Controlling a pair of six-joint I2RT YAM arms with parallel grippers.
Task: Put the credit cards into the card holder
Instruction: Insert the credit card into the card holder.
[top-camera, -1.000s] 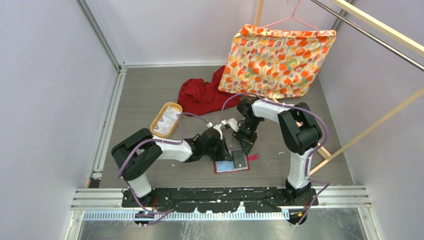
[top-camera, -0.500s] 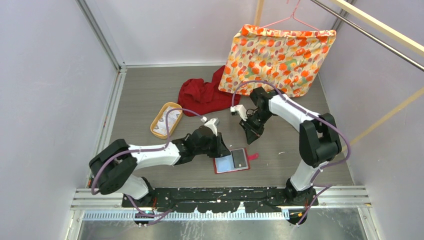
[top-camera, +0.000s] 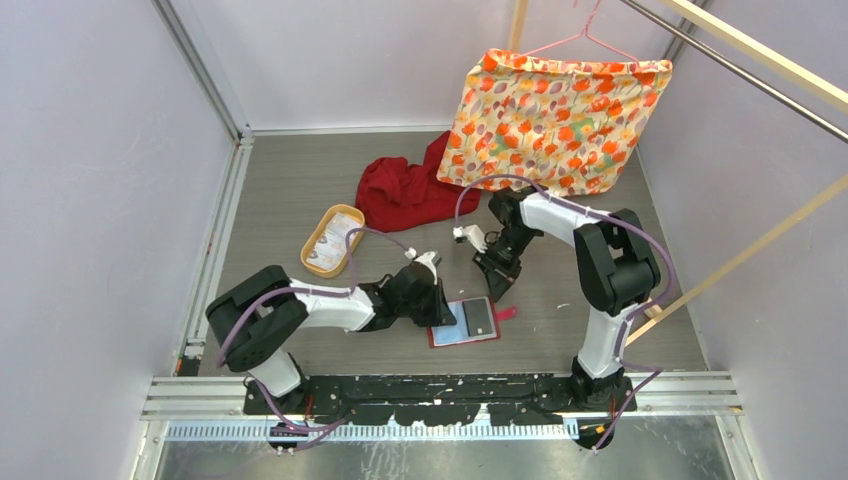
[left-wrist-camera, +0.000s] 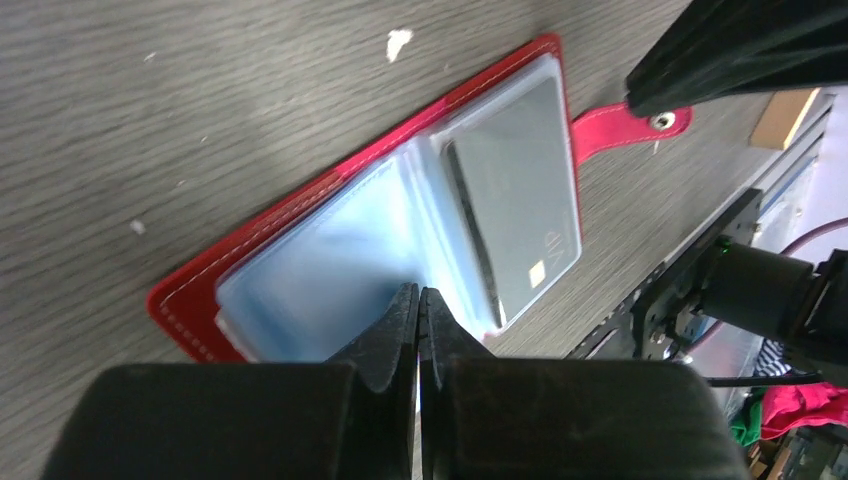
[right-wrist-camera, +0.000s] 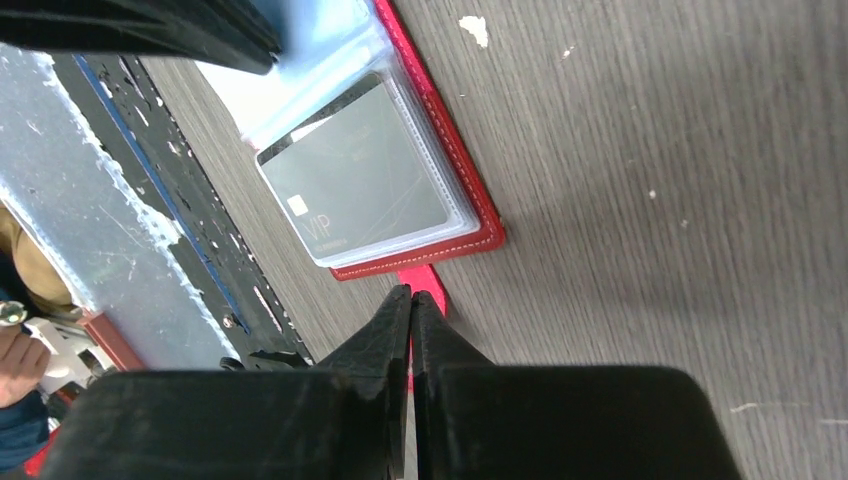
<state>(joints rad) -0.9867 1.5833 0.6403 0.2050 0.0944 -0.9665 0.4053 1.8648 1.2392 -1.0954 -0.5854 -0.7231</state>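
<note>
One card holder (top-camera: 455, 330), open at lower centre; one dark credit card (top-camera: 481, 316) showing in its right-hand pocket; one tan tray (top-camera: 306, 256) at centre left, its whitish cards (top-camera: 333, 238) too small to count; one red cloth (top-camera: 405, 192); one flowered cloth (top-camera: 553, 108) on one pink hanger (top-camera: 596, 38), upper right; two arms, the left arm (top-camera: 325, 300) and the right arm (top-camera: 548, 214).

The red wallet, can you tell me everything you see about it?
The red wallet lies open and flat on the grey table. It looks like leather, with pale stitching round its edge. Inside are clear plastic pockets; one holds a dark card marked VIP. A red snap tab sticks out at one side. The shut left hand is at the pockets, the shut right hand by the tab.
</note>
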